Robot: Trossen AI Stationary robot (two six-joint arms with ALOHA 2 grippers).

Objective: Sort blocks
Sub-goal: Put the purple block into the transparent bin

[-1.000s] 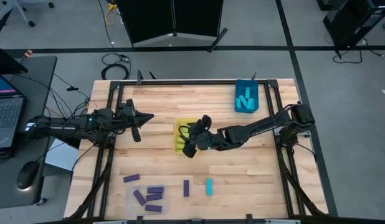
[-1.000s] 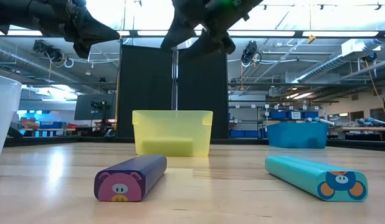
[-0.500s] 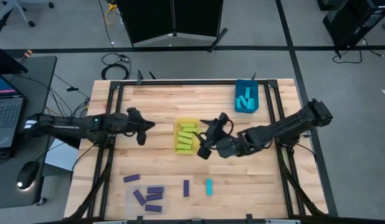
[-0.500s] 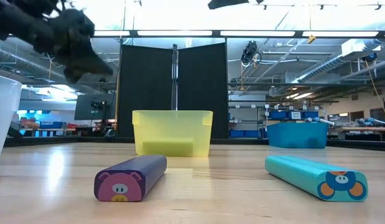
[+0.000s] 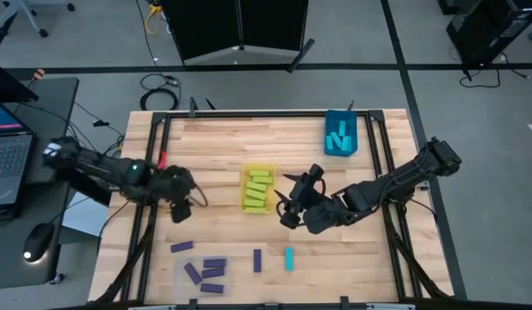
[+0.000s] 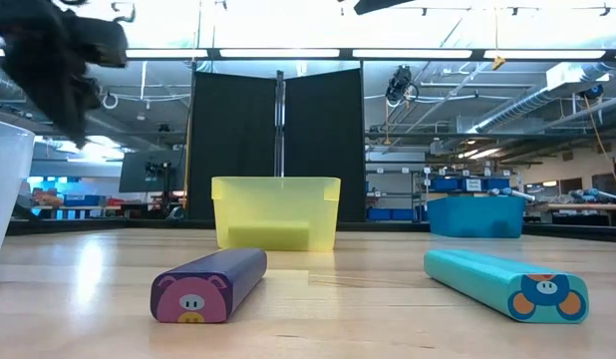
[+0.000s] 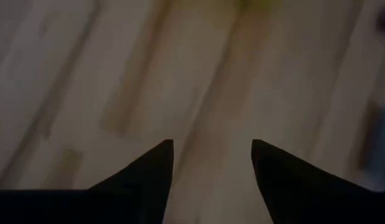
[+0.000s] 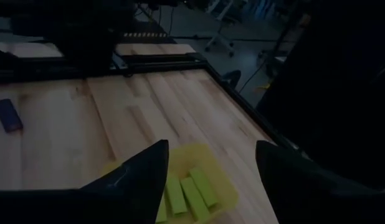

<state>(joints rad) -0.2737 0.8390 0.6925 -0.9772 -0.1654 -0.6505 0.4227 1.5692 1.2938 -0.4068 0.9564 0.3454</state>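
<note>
My left gripper (image 5: pixel 183 207) hangs open over bare wood at the table's left, above and beyond the purple blocks; its fingers (image 7: pixel 156 163) hold nothing. My right gripper (image 5: pixel 287 207) stands open just right of the yellow bin (image 5: pixel 257 189), which holds several yellow-green blocks (image 8: pixel 180 191). A purple block (image 6: pixel 210 284) and a cyan block (image 6: pixel 507 282) lie flat near the front edge. More purple blocks (image 5: pixel 206 269) lie at the front left. Cyan blocks (image 5: pixel 339 138) sit in the blue bin (image 5: pixel 328 138) at the far right.
A clear bin (image 6: pixel 7 179) stands at the front left, around some of the purple blocks. Black frame rails (image 5: pixel 154 164) run along both sides of the table. Bare wood lies between the yellow bin and the front blocks.
My left gripper has swung from the table's middle left toward the near edge and tipped downward. My right gripper has drawn back from above the yellow bin toward the right and near edge, uncovering the yellow-green blocks inside.
</note>
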